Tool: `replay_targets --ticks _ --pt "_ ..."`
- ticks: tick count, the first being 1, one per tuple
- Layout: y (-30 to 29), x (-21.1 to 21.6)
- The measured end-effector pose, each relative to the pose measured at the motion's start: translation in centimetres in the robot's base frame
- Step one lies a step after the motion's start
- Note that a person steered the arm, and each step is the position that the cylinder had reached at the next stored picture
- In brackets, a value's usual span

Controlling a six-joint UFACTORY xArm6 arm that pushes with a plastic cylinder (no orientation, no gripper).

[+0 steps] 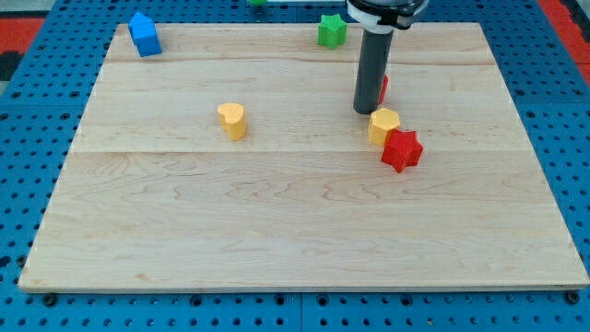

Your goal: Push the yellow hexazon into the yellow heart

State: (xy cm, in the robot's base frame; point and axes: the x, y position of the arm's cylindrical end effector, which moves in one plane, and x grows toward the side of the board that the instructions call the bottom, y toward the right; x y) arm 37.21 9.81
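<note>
The yellow hexagon (383, 125) lies right of the board's middle, touching a red star (402, 149) at its lower right. The yellow heart (232, 120) lies well to its left, left of centre. My tip (363, 110) rests on the board just above and left of the hexagon, very close to it or touching. A red block (383, 88) is mostly hidden behind the rod.
A blue block (144, 34) sits at the board's top left corner. A green block (332, 29) sits near the top edge, left of the rod. Another green piece (257, 3) shows at the view's top. The wooden board (295, 231) rests on a blue pegboard.
</note>
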Motion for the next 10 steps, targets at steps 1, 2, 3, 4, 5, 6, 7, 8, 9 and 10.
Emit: replay_targets --ticks 1,2,3,4,5,6,7,8,9,10 --pt "5.9 0.4" --pt "6.6 2.0" --pt "-0.8 2.0" --pt "-8.0 2.6" --pt "-4.9 3.2" --pt "2.2 3.4" --pt "2.9 8.3" --pt "-0.7 10.6" --pt "-1.8 7.8" --pt "0.8 8.6"
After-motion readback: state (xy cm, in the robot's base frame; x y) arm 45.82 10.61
